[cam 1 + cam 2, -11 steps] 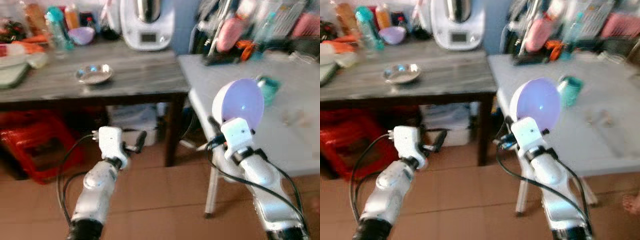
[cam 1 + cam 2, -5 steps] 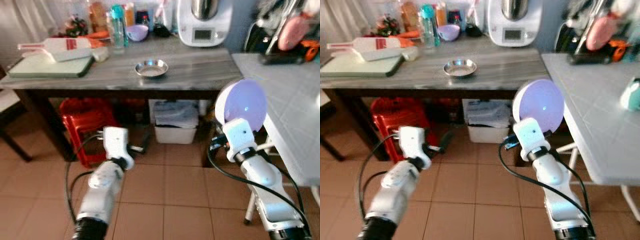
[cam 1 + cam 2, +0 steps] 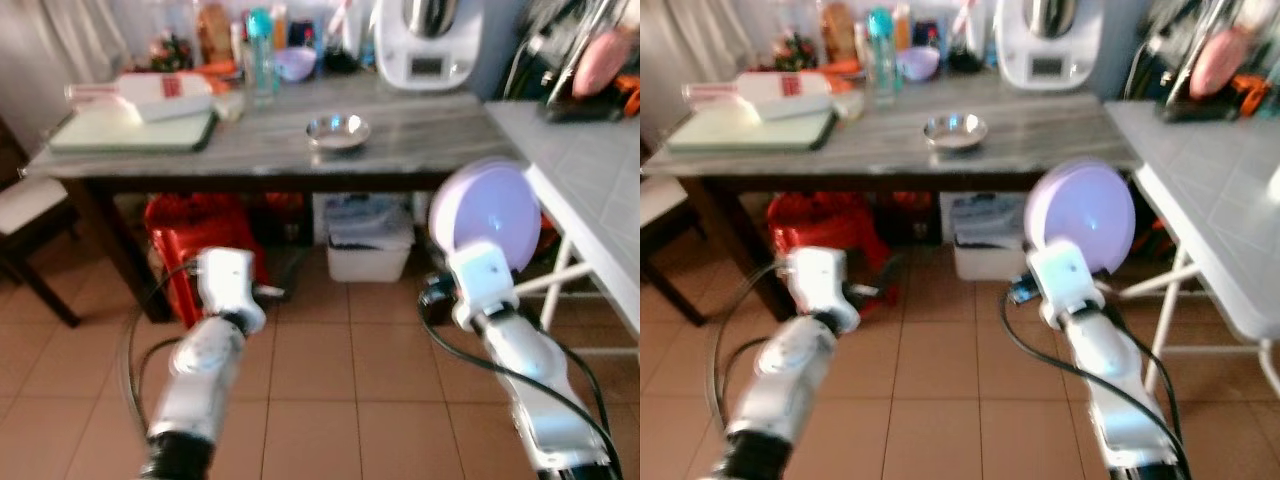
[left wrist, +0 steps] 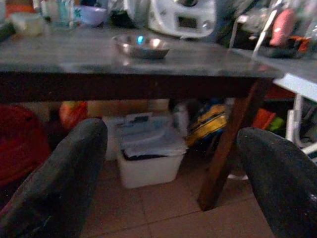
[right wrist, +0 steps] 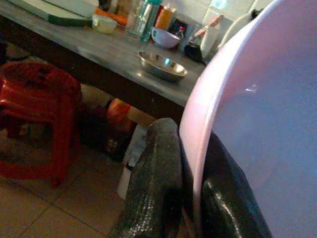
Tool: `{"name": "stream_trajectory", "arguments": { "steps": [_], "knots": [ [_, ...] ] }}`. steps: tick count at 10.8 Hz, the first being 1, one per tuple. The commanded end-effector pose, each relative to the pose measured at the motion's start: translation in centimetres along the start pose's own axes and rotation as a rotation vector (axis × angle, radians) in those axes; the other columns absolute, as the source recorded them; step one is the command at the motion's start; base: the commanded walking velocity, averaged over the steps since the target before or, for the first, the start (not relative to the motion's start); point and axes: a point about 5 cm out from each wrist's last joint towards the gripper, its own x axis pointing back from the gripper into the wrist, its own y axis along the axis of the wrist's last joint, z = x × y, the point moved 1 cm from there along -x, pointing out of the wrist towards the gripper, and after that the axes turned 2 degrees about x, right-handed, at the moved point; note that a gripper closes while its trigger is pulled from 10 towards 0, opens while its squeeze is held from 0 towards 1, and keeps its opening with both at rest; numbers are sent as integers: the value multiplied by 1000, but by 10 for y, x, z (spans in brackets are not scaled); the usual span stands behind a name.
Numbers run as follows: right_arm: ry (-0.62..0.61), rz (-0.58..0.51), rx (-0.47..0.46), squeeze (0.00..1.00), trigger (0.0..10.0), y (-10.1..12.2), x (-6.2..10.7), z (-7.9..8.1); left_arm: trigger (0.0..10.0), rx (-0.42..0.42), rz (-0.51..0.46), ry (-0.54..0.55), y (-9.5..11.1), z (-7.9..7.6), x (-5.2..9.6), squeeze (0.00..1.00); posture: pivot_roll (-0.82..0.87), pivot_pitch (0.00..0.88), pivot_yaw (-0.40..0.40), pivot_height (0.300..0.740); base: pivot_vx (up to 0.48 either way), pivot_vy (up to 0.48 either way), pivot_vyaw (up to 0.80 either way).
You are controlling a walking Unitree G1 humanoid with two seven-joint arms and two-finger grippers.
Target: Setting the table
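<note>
One lilac plate (image 3: 485,217) clamped upright in R gripper (image 5: 185,198); L gripper (image 4: 168,168) jaws apart, idle. Carrying step; next: approach worktop (image 3: 200,160), lay plate flat.

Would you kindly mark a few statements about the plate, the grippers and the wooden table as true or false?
1. The right gripper holds the lilac plate upright by its rim. True.
2. The left gripper is shut on a spoon. False: its fingers stand wide apart, holding nothing.
3. A steel bowl sits on the wooden table. True.
4. The plate lies flat on that table. False: it is held in the air, in front of the table.
5. A red stool stands under the table. True.
</note>
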Motion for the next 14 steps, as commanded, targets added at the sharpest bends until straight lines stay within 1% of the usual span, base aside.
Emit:
{"name": "stream_trajectory", "arguments": {
  "steps": [1,2,3,4,5,6,7,8,9,11,12,14],
  "knots": [
    [-11,-40,-10,0,10000,10,-3,1,10000,-47,-32,22,8,9,2,0,-40,0,3,740,0,0,0],
    [-63,-34,-47,0,10000,9,1,-1,10000,-89,-67,65,12,15,7,0,-38,0,4,740,0,0,0],
    [-122,-28,-97,0,10000,8,7,-4,10000,-109,-102,104,16,21,12,0,-38,0,0,740,0,0,0],
    [-191,-18,-166,0,10000,6,15,-7,10000,-146,-124,170,17,29,20,0,-38,0,0,740,0,0,0],
    [-289,2,-262,0,10000,1,26,-12,10000,-200,-142,252,18,41,32,0,-30,0,-5,740,0,0,0],
    [-334,31,-329,0,10000,-5,33,-13,10000,-202,-140,280,17,46,38,0,-27,0,-4,740,0,0,0],
    [-348,61,-351,0,10000,-10,39,-11,10000,-217,-138,281,16,48,42,0,-25,0,-4,740,0,0,0],
    [-336,84,-380,0,10000,-14,43,-4,10000,-212,-132,284,15,48,44,0,-23,0,-4,740,0,0,0],
    [-312,89,-378,0,10000,-12,44,3,10000,-204,-126,287,14,47,44,0,-21,0,-4,740,0,0,0],
    [-275,82,-413,0,10000,-8,39,10,10000,-194,-132,242,14,41,40,0,-23,0,-1,740,321,0,0],
    [-272,77,-415,0,10000,-7,36,10,10000,-187,-134,213,14,35,38,0,-20,0,-2,740,390,0,0],
    [-272,88,-409,0,10000,-8,34,6,10000,-174,-144,205,16,34,36,0,-21,0,-3,740,452,0,0]
  ]
}}
